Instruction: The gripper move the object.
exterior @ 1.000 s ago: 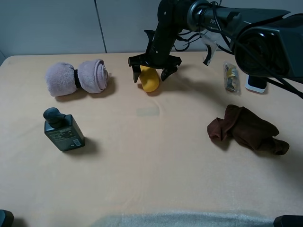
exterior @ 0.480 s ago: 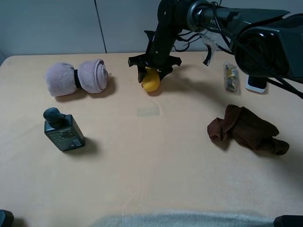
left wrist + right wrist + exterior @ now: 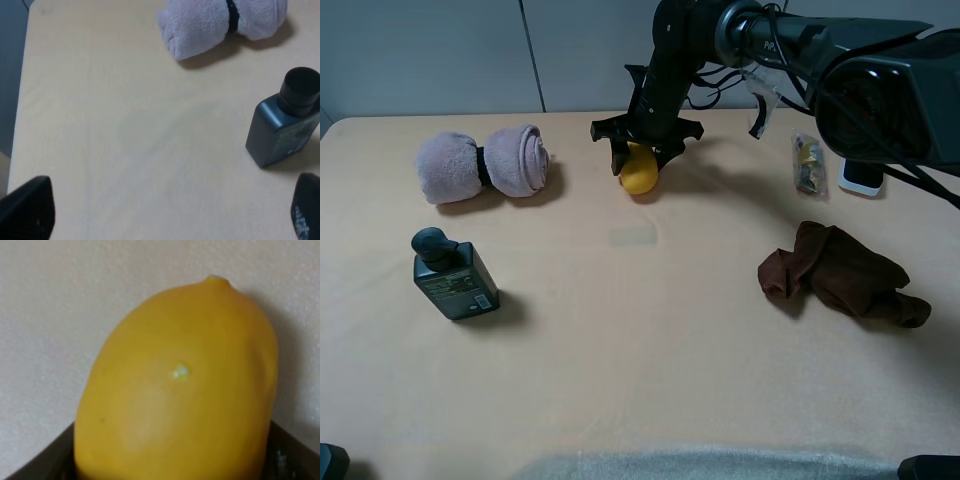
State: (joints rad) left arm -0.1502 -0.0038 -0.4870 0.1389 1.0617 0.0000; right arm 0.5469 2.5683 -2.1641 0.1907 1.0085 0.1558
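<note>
A yellow lemon (image 3: 638, 176) rests on the table at the back centre. My right gripper (image 3: 642, 160) reaches across from the right and its black fingers are closed on the lemon's sides. The right wrist view is filled by the lemon (image 3: 175, 385), with dark finger pads at its lower edges. My left gripper (image 3: 165, 215) is open and empty; only its two dark fingertips (image 3: 27, 207) show, above bare table near the bottle.
A rolled pink towel (image 3: 480, 163) lies at the back left. A dark green bottle (image 3: 452, 275) stands at the left. A brown cloth (image 3: 845, 273) lies at the right. A small packet (image 3: 807, 162) and a white item (image 3: 861, 177) sit at the back right.
My right gripper's fingers were spread around the lemon a second ago and have closed onto it. The lemon and other objects have not shifted.
</note>
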